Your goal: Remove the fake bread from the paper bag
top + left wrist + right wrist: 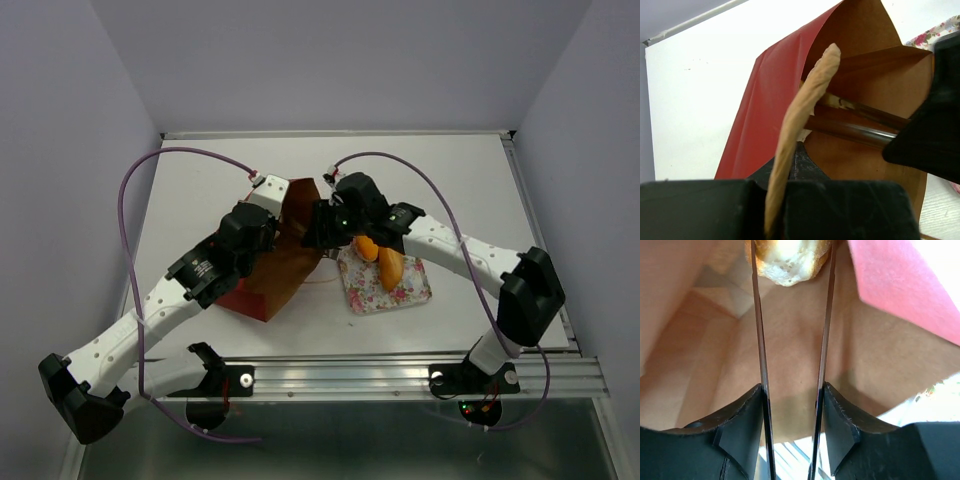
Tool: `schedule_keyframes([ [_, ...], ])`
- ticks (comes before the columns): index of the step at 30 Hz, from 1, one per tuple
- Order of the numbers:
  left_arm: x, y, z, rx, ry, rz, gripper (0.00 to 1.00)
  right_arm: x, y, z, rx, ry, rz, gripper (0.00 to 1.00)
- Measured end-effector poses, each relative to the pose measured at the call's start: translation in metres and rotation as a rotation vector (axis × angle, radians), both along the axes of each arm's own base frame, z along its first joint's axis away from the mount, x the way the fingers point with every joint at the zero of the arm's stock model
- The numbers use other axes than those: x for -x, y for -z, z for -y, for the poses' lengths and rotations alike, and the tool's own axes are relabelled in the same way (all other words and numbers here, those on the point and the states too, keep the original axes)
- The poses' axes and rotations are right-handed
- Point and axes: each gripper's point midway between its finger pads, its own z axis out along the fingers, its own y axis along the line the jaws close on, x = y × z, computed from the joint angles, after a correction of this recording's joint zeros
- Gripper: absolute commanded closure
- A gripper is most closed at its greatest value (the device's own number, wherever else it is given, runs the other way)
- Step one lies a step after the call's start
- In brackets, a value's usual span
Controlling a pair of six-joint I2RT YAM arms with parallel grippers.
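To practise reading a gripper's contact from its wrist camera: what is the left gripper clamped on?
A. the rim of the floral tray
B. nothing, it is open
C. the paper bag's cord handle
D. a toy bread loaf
C: in the left wrist view the tan twisted cord handle of the paper bag runs down into the closed fingers of the left gripper.

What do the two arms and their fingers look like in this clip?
The left arm and right arm have white links and black joint housings. A purple cable loops from each wrist. The right fingers are short and black, and hold tongs with long, thin, flat arms.
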Motion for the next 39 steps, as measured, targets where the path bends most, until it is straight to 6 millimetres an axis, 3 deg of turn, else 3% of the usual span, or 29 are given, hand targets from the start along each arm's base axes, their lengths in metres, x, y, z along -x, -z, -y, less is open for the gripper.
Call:
schedule_keyframes([
  [3,-0.002,-0.002,-0.002,0.002,-0.016,0.01,1.0,0.005,-0.025,0.01,-0.027,0.004,0.055,0.77],
  [7,-0.004,-0.005,-0.004,0.005,-0.033,0.024,1.0,0.022,-0.076,0.038,-0.068,0.023,0.153,0.78],
  [11,-0.005,-0.008,-0.005,0.009,-0.046,0.036,1.0,0.04,-0.111,0.064,-0.091,0.042,0.212,0.79],
  [18,-0.007,-0.006,-0.006,0.002,-0.058,0.036,1.0,0.061,-0.128,0.113,-0.022,0.101,0.234,0.81],
  [20,-0.008,-0.005,-0.005,0.001,-0.059,0.035,1.0,0.068,-0.136,0.125,-0.006,0.116,0.238,0.89],
  [22,-0.007,-0.004,-0.004,-0.003,-0.057,0.031,1.0,0.076,-0.151,0.142,0.0,0.148,0.256,0.93],
  [27,-0.007,-0.002,-0.005,-0.009,-0.061,0.024,1.0,0.095,-0.184,0.174,-0.036,0.203,0.308,0.91],
  [31,-0.007,0.0,-0.004,-0.012,-0.06,0.021,1.0,0.107,-0.179,0.177,-0.033,0.169,0.29,0.9],
  [36,-0.008,0.002,-0.003,-0.016,-0.059,0.015,1.0,0.119,-0.133,0.146,0.02,-0.038,0.156,0.86],
  [39,-0.008,0.002,-0.003,-0.014,-0.061,0.014,1.0,0.115,-0.1,0.131,0.08,-0.1,0.073,0.83],
])
